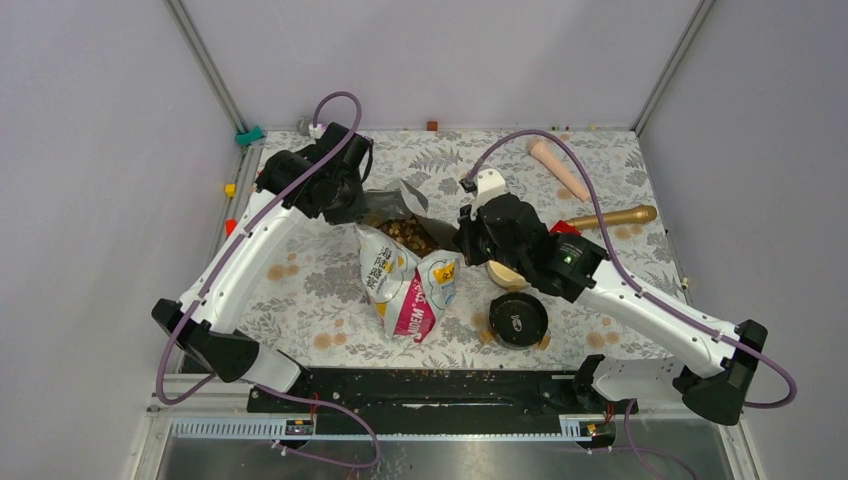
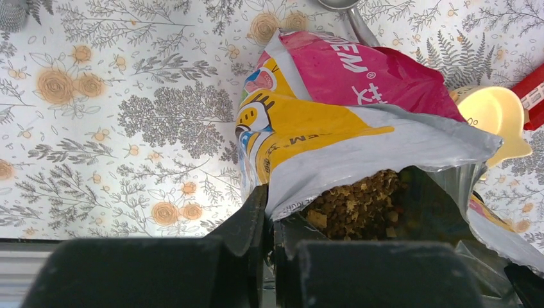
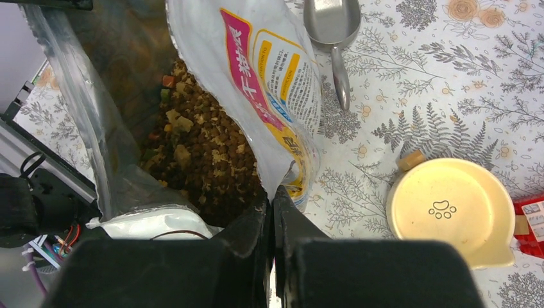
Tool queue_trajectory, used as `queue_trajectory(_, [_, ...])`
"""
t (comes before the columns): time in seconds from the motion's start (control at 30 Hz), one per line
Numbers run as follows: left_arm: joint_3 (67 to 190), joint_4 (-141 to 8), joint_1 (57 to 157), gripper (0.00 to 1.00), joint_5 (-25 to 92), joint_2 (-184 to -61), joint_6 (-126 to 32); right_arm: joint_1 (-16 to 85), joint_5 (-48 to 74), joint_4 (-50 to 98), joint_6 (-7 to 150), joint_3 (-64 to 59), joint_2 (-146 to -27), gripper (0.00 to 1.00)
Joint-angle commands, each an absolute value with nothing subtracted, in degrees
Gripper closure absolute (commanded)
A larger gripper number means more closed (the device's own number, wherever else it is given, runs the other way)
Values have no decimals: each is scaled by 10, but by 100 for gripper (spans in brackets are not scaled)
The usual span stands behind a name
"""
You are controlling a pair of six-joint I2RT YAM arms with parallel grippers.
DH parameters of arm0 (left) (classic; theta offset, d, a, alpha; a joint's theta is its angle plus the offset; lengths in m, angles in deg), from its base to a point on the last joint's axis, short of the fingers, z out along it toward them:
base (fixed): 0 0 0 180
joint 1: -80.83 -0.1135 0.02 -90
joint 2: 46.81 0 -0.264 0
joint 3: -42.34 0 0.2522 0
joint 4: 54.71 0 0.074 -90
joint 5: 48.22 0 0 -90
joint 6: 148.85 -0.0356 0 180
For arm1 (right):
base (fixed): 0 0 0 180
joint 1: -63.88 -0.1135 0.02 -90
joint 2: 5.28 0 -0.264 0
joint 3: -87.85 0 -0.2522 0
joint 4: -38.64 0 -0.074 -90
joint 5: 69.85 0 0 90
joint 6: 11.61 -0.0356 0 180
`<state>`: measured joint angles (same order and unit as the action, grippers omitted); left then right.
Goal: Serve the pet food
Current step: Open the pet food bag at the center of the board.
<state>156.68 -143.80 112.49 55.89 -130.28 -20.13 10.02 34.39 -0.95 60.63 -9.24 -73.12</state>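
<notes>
The pet food bag [image 1: 405, 285], white, pink and yellow, stands on the flowered table with its mouth open upward. The pet food [image 1: 405, 235], brown and tan kibble, shows inside the mouth. It also shows in the left wrist view [image 2: 359, 205] and the right wrist view [image 3: 205, 160]. My left gripper [image 1: 350, 205] is shut on the left rim of the bag mouth [image 2: 272, 212]. My right gripper [image 1: 465, 240] is shut on the right rim [image 3: 272, 199]. A cream bowl [image 3: 446, 208] with a paw print stands empty beside the bag, partly under my right arm [image 1: 505, 272].
A metal scoop [image 3: 333, 25] lies on the table beside the bag. A black round dish [image 1: 518, 320] sits at the front right. A gold-handled tool [image 1: 610, 217], a peach stick [image 1: 558, 168] and a red box [image 3: 529, 218] lie at the back right.
</notes>
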Motion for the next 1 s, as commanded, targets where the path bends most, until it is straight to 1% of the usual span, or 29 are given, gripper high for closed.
queue_trajectory(0.0, [1614,-1378,1106,100,578,-1289,-232,110,329,62,621,-32,-726,99])
queue_trajectory(0.07, [1592,-1377,1106,100,562,-1280,-232,110,303,63,622,-39,-723,91])
queue_trajectory(0.1, [1578,-1377,1106,96,556,-1272,-233,110,287,66,624,-45,-720,88])
queue_trajectory(0.13, [1564,-1375,1106,75,549,-1263,-234,110,272,69,629,-54,-714,80])
queue_trajectory(0.17, [1544,-1371,1106,52,541,-1252,-238,110,257,78,634,-65,-707,65])
queue_trajectory(0.2, [1532,-1364,1106,32,534,-1241,-244,109,246,88,636,-78,-698,49])
queue_trajectory(0.23, [1523,-1360,1106,15,526,-1229,-248,110,238,98,635,-90,-688,32])
queue_trajectory(0.27, [1518,-1361,1106,4,523,-1219,-249,110,233,109,633,-102,-678,9])
queue_trajectory(0.3, [1516,-1361,1106,1,520,-1208,-251,110,228,118,632,-112,-667,2])
queue_trajectory(0.33, [1514,-1360,1106,1,516,-1194,-253,110,228,124,628,-122,-653,1])
queue_trajectory(0.47, [1508,-1360,1106,1,502,-1153,-257,110,260,117,626,-145,-607,1])
queue_trajectory(0.6, [1478,-1353,1106,1,528,-1107,-267,123,331,45,589,-155,-564,1])
queue_trajectory(0.8, [1364,-1356,1100,1,619,-1037,-247,200,361,-31,564,-199,-509,0])
queue_trajectory(0.97, [1265,-1346,1073,1,670,-967,-213,235,399,-59,568,-243,-460,0])
